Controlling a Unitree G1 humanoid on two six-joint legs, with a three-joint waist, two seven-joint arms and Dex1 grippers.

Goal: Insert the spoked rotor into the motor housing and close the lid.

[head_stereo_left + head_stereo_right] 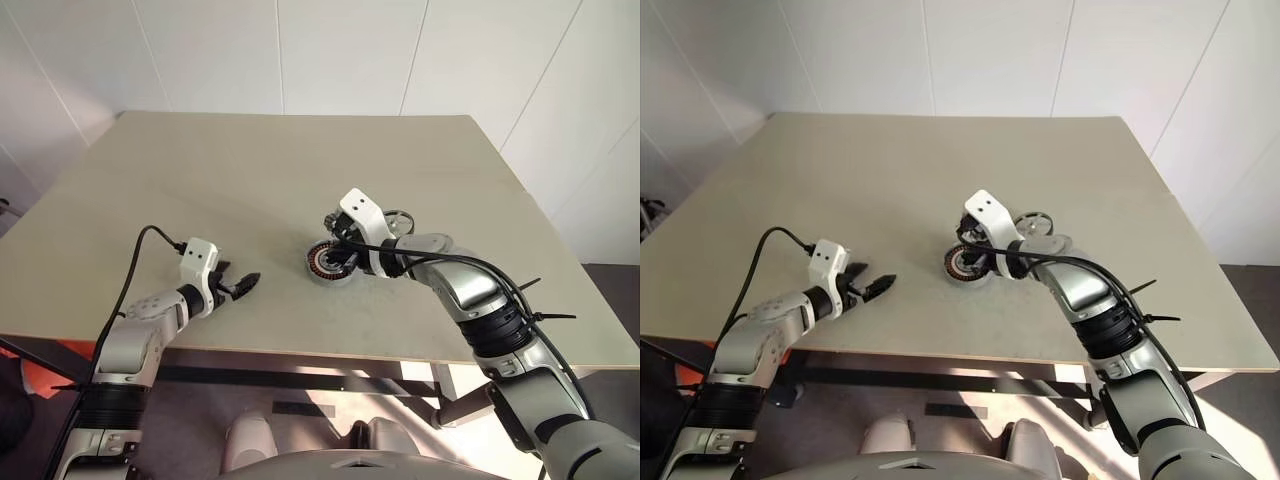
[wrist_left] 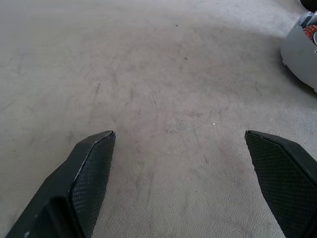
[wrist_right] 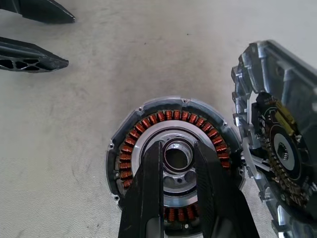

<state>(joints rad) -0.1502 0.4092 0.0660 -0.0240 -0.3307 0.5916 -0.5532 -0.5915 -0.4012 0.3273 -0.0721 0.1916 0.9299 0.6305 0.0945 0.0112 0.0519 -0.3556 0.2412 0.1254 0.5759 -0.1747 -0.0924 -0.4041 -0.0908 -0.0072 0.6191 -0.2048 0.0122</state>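
Right wrist view: the right gripper (image 3: pixel 178 148) sits directly over the round silver motor housing ringed with copper windings (image 3: pixel 173 148); its black fingers are narrowly parted either side of the central steel hub, whether gripping it I cannot tell, with the rotor still lying apart on the table; the hinged silver lid with its circuit board (image 3: pixel 277 144) stands tilted open just beside, leaving the bore accessible; the housing rests on the beige table (image 1: pixel 250 160) near its front; the left gripper (image 1: pixel 240 285) hovers well apart, fingers spread wide and empty, apparently kept clear.

Silver arms, black cables, white wrists
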